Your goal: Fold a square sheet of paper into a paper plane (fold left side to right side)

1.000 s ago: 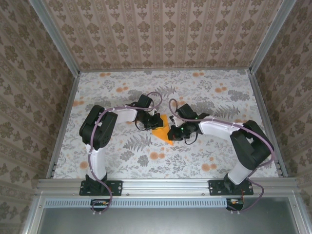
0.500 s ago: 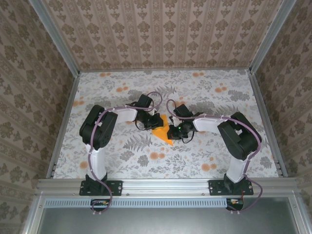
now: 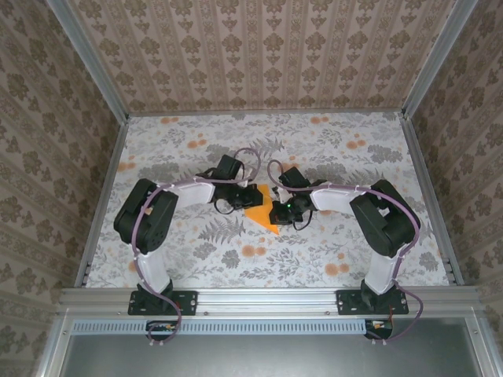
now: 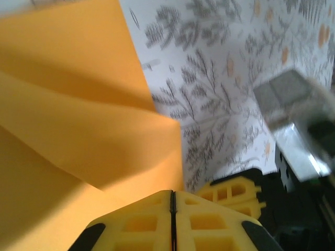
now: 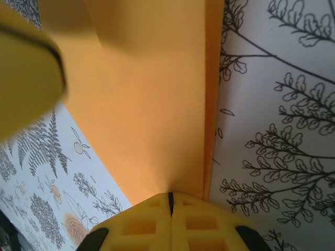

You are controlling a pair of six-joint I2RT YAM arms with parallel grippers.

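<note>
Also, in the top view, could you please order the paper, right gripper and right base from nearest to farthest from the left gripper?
From the left gripper:
1. paper, at its tips, just to its right.
2. right gripper, across the paper.
3. right base, near edge, far right.

The orange sheet of paper (image 3: 262,212) is sitting pretty much mid-table (image 3: 338,149), and it's already folded. It's looking more like a wedge than a square, with the wide end facing the table's far side and the tip pointing toward the near edge. Its layers are overlapping along soft creases and aren't lying fully flat against the table. One long doubled edge is running dead straight.
</note>
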